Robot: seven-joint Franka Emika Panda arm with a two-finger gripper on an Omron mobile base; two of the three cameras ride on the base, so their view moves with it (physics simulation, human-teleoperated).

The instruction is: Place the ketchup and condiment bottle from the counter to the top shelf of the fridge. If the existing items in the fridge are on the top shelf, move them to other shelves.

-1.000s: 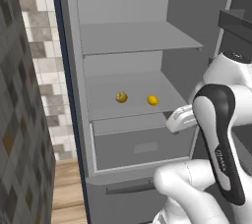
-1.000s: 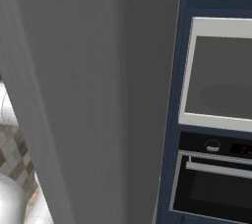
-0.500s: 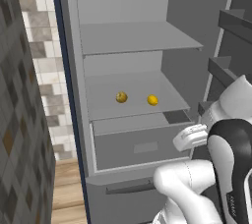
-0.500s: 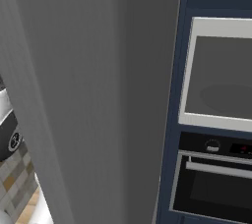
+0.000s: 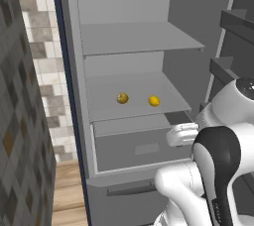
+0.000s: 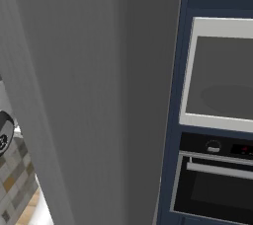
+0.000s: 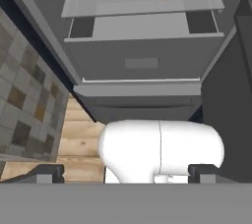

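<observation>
**End effector spread wide at the open fridge**

Our end effector [image 7: 126, 171] is hanging with fingers apart, gripping nothing, facing the fridge [image 5: 74, 96] drawer [image 7: 140, 58]. We are seeing two yellow fruits [image 5: 154, 101] sitting on the middle shelf [image 5: 134, 98]; the top shelf [image 5: 139, 36] is lying bare.

Standing open ahead of the gripper [image 7: 127, 176]: grey fridge [image 5: 69, 96], door swung aside. Spanning the cabinet high above the gripper: flat grey top shelf [image 5: 139, 36]. Sitting on the lower shelf [image 5: 134, 88], up and ahead of the fingertips: a small round brownish-yellow item [image 5: 122, 98] lying to the left, a smooth yellow item [image 5: 154, 101] lying near it to the right, not touching. Resting just under them: grey drawer [image 5: 144, 145].
</observation>
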